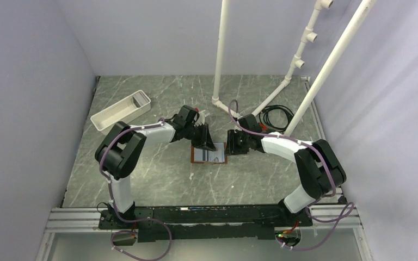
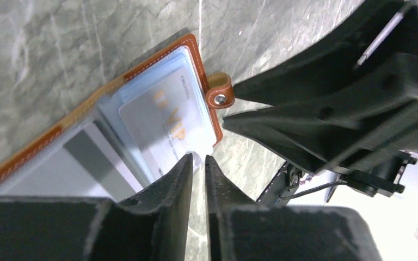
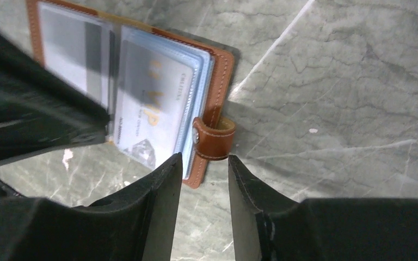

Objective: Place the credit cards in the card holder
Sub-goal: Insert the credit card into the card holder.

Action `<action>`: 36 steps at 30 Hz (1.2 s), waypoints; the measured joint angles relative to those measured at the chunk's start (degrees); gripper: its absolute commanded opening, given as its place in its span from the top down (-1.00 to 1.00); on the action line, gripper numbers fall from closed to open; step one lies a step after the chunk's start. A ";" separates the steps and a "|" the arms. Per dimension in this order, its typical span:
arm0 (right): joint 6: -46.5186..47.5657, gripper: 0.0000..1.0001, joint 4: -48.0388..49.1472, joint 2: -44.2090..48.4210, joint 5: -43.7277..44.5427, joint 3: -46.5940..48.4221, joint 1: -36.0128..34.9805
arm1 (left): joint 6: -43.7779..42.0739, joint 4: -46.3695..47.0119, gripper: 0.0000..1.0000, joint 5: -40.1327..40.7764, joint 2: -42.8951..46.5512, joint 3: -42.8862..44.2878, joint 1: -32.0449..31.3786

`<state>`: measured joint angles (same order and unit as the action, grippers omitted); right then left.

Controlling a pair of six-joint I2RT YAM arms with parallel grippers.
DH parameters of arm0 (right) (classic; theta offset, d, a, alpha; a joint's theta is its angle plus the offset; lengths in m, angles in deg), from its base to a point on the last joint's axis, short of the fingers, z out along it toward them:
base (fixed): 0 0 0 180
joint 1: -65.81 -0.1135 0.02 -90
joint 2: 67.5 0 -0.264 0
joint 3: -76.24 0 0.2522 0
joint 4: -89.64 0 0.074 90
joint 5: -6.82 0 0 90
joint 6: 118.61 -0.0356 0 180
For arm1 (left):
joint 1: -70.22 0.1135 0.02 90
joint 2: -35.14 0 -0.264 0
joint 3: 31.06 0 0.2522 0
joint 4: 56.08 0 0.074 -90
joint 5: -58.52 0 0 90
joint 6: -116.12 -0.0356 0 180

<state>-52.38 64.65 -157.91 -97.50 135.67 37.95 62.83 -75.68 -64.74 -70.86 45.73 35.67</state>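
A brown stitched-leather card holder [image 3: 220, 70] is laid open on the grey veined stone-look table [image 3: 348, 81], with a pale blue credit card [image 3: 147, 109] lettered VIP seen inside its glossy clear sleeves [image 3: 202, 81]. The right gripper [image 3: 203, 163] is lowered, fingers spread before the snap strap tab [image 3: 215, 142]. The left gripper [image 2: 197, 163] is angled at the sleeve edge, fingers nearly met; a grasp cannot be told.

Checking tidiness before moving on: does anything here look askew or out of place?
The pale card in the open wallet sits in its clear sleeve. Nothing stands out.
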 measured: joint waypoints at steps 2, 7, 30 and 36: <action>0.00 0.17 -0.72 1.14 -1.07 0.02 0.26 | 0.85 2.34 0.82 -1.68 -2.05 0.00 0.00; -0.13 0.05 -1.57 3.43 -4.24 0.02 1.55 | 0.98 3.02 1.00 -1.92 -4.55 -0.92 0.04; -3.48 0.18 4.57 -2.58 -17.86 0.00 2.08 | 1.64 9.46 1.00 -1.88 -2.60 -8.28 1.31; -3.76 0.20 5.31 -3.21 -18.84 0.00 2.19 | 1.64 9.49 1.00 -1.88 -2.60 -8.28 1.31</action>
<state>-56.14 69.96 -161.12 -116.35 135.67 40.13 64.47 -66.20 -66.62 -73.46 37.44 36.99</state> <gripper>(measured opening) 0.409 0.009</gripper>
